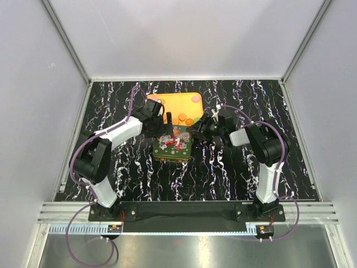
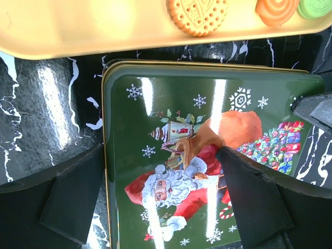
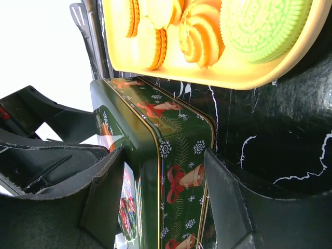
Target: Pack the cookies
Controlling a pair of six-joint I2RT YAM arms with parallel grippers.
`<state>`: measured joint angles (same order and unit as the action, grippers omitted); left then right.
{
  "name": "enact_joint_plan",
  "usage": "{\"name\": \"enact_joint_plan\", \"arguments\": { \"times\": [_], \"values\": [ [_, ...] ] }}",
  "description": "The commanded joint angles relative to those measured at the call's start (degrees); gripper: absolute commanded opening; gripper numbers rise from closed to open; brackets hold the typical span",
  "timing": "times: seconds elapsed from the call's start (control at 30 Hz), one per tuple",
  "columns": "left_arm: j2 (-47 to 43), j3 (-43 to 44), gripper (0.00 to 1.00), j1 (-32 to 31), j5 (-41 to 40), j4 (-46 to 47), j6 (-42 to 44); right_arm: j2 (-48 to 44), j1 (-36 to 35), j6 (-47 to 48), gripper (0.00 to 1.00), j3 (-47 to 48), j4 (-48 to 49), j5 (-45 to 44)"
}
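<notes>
green christmas-printed metal tin sits lidded on the table between both arms' jaws, the left spread astride it, the right gripping its side. beyond the jaws, round biscuits lie on the orange plastic tray, so cookies remain to pack.

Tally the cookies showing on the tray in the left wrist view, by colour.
tan round biscuit: 1
orange swirl cookie: 1
green cookie: 1
Total: 3
</notes>
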<state>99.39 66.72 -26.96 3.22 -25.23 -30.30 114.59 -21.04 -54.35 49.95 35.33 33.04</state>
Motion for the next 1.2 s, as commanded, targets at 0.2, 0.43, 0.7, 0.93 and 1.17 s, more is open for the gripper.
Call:
{"name": "enact_joint_plan", "arguments": {
  "times": [0.2,0.43,0.7,0.93,1.17],
  "values": [
    [-6.2,-8.8,0.93,-2.8,3.4,5.7,-6.4,1.7,-0.4,6.3,0.05,0.0,-12.1,-7.0],
    [-11.7,-11.2,0.93,-3.0,3.5,4.9,-6.0,-2.4,-0.3,9.7,0.24,0.3,-17.0,-9.1],
    [-15.5,-3.7,0.97,2.7,0.0,-1.6,0.8,-8.0,0.3,12.7,0.78,5.1,-24.2,-11.1],
    [-22.5,4.6,0.99,4.4,-2.4,-8.6,5.8,-19.6,2.4,18.8,1.00,12.9,-37.7,-16.9],
    [-34.2,0.6,0.99,4.5,-2.3,-9.6,9.5,-38.3,2.5,23.1,1.00,14.7,-51.6,-30.6]
  ]
}}
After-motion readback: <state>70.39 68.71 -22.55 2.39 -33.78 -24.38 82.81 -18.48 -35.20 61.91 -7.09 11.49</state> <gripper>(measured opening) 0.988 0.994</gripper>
